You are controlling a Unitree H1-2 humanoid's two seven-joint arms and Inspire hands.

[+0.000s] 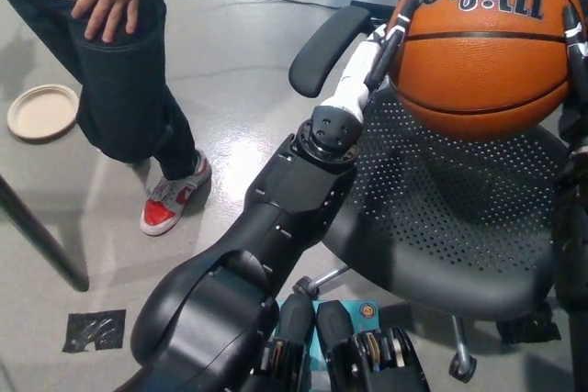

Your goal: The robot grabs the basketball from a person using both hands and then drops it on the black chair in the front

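An orange Wilson basketball point(482, 43) hangs just above the perforated seat of the black chair point(441, 227), held between both hands. My white left hand point(381, 48) presses against the ball's left side, its fingers held out straight against the ball. The black right hand point(577, 52) clamps the ball's right side at the picture's right edge; only its fingers show. The ball's underside is close to the seat; I cannot tell whether it touches.
A person point(115, 52) in dark jeans and red-and-white shoes stands at upper left, one hand on the thigh. A tan plate point(41, 112) lies on the floor at left. The chair's armrest point(326, 43) juts up behind my left forearm. A dark table leg point(41, 245) crosses lower left.
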